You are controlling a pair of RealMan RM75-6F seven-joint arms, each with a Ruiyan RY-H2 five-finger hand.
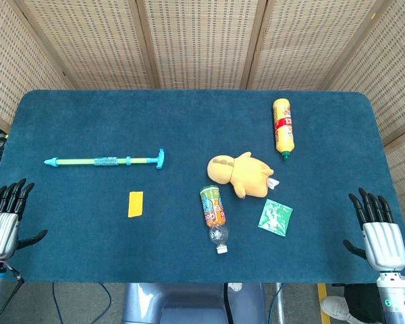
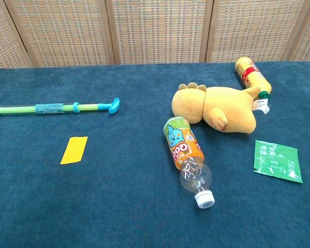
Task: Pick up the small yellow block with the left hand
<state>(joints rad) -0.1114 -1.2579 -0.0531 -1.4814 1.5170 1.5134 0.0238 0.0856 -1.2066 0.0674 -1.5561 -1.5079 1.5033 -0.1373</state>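
Note:
The small yellow block (image 1: 136,204) lies flat on the blue table, left of centre and toward the front; the chest view shows the same block (image 2: 74,150) at left. My left hand (image 1: 5,221) is held above the table's front left corner, fingers spread and holding nothing, well to the left of the block. At the front right corner my right hand (image 1: 378,233) is likewise spread and empty. Neither hand appears in the chest view.
A green and blue pump toy (image 1: 104,161) lies behind the block. A clear bottle with an orange label (image 1: 214,214), a yellow plush toy (image 1: 241,173), a green packet (image 1: 275,217) and a yellow bottle (image 1: 283,127) lie in the centre and right. The table (image 1: 67,121) is blue cloth.

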